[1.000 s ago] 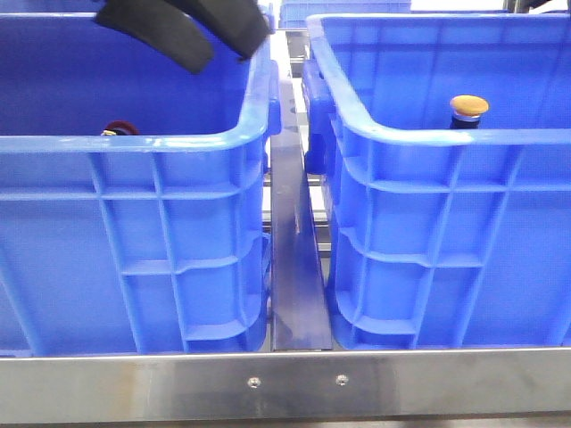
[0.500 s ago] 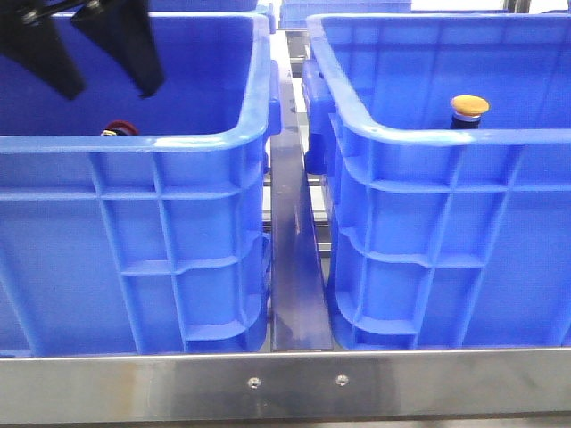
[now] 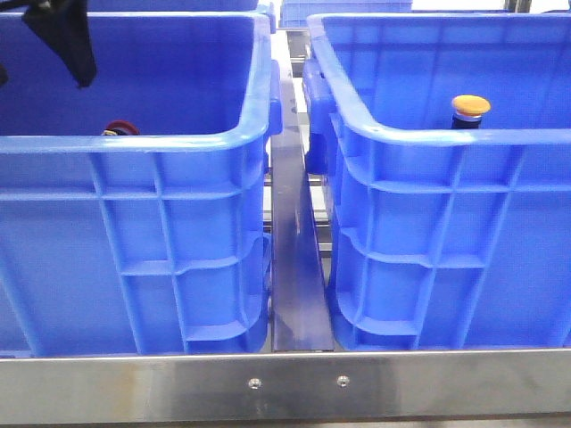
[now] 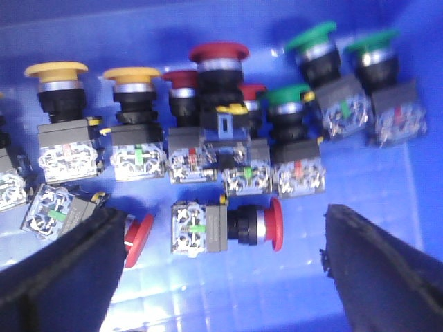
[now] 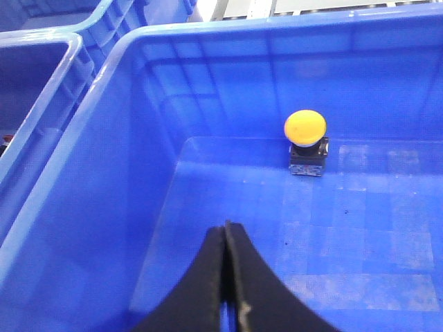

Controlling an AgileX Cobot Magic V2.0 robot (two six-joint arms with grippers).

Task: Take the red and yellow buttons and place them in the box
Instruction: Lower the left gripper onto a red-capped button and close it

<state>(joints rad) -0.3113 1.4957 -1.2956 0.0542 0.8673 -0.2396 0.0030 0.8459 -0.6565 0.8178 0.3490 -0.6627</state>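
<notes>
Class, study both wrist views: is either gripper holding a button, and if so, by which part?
Neither. The left gripper is open above the buttons, its fingers apart and empty. The right gripper is shut on nothing, away from the yellow button.

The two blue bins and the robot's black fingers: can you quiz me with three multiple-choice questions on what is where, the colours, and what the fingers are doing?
1. Where does the lone yellow button stand?
A. In the right bin
B. On the metal rail
C. In the left bin

2. Which cap colours show among the buttons in the left bin, by the left wrist view?
A. Yellow only
B. Blue and white
C. Yellow, red and green

3. How are the right gripper's fingers?
A. Wide apart
B. Closed together, holding nothing
C. Clamped on a button

Answers: 1 A, it stands upright near the right bin's far wall. 2 C, all three colours show there. 3 B, the tips meet with nothing between them.
</notes>
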